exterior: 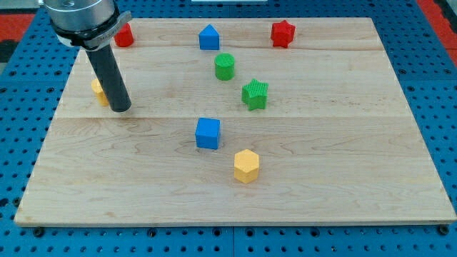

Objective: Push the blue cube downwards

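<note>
The blue cube (208, 133) sits near the middle of the wooden board (343, 164). My tip (120, 109) is the lower end of the dark rod and rests on the board well to the view's left of the cube and slightly above it. It touches no block that I can see. A yellow block (98, 91) lies right behind the rod, partly hidden by it.
A yellow hexagonal block (245, 165) lies just below and right of the blue cube. A green cylinder (225, 66) and a green star (255, 94) sit above it. A blue house-shaped block (209, 37), a red star (283, 33) and a red block (124, 35) line the top edge.
</note>
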